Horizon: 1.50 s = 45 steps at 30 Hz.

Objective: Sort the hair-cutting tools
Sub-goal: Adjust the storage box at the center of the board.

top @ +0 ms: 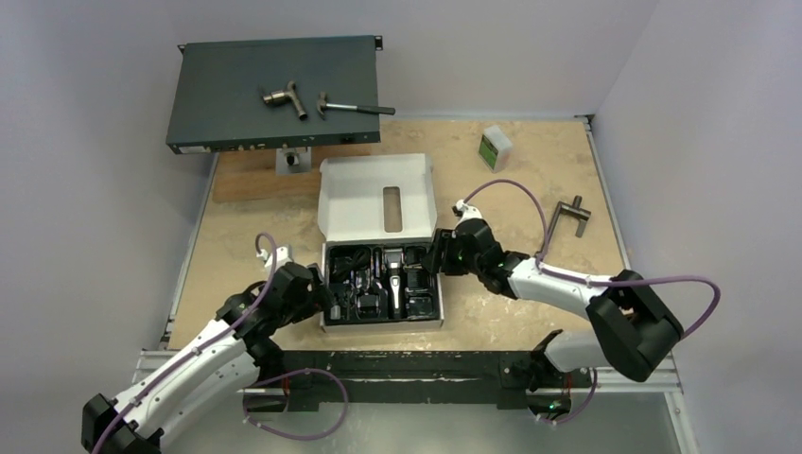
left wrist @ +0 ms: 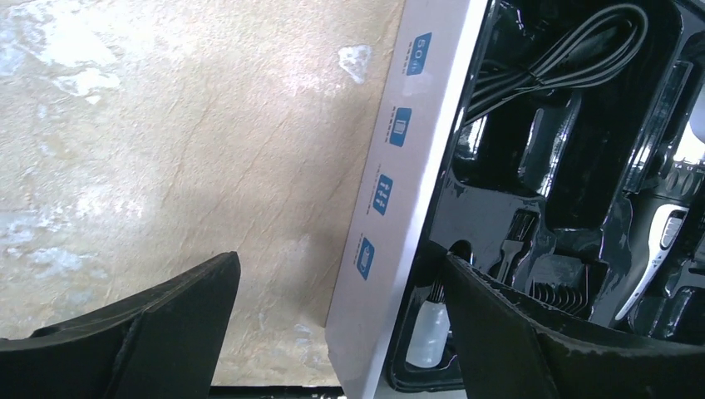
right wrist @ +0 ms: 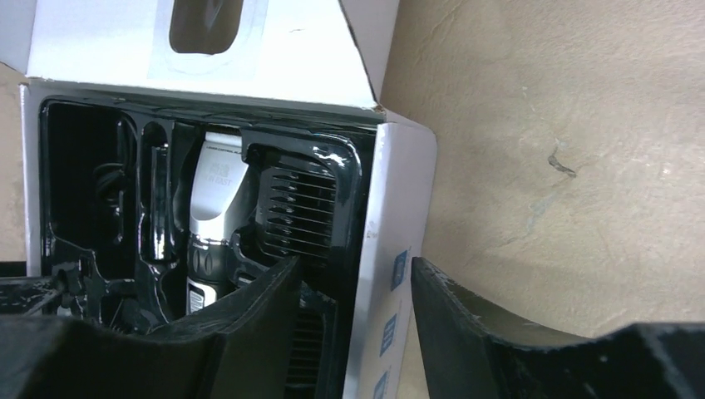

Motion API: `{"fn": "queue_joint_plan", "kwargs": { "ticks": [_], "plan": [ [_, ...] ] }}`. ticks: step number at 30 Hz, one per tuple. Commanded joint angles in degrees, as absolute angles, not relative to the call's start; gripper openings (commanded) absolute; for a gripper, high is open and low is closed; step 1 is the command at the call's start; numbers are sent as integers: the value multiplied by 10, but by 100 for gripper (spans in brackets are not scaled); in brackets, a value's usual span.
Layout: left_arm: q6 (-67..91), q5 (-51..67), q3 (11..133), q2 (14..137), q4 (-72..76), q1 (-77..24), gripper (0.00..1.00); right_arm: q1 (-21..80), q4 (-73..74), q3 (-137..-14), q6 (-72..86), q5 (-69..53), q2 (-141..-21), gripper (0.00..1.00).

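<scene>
From the left, the left arm [top: 208, 350] stretches forward, low over the desk [top: 530, 180]. Its left tool [top: 326, 298] stands spread wide astride the left wall of the open box [top: 378, 326], gripping nothing. Inside, the clipper [top: 392, 274] lies in the middle of the black tray [right wrist: 332, 154], with comb attachments [right wrist: 299, 212] beside it. The right arm [top: 558, 279] comes in from the side, elbow bent. The right tool [top: 437, 253] is about half open and also empty, straddling the right wall, one side over the tray. I'd steady the box first: pinch one wall gently, keep it flat, then lift pieces straight up.
</scene>
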State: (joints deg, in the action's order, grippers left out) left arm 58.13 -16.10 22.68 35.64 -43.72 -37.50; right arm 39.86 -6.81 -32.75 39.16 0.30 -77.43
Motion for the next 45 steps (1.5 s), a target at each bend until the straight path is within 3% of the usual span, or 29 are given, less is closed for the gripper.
{"fn": "queue_joint_plan", "kwargs": {
  "ticks": [1,7,13,35,45],
  "plan": [
    [613,-196,235,332,-501,-371,93,387,-19,-360,387,25,-730,53],
    [610,-227,256,283,-529,-371,99,299,-13,-396,383,55,-677,60],
    [607,-219,251,266,-488,-371,100,244,-100,-438,412,-32,-779,61],
    [612,-172,205,286,-438,-371,100,239,-233,-576,440,-182,-1030,70],
    [610,-166,207,304,-442,-371,100,282,-272,-617,409,-255,-1071,64]
  ]
}}
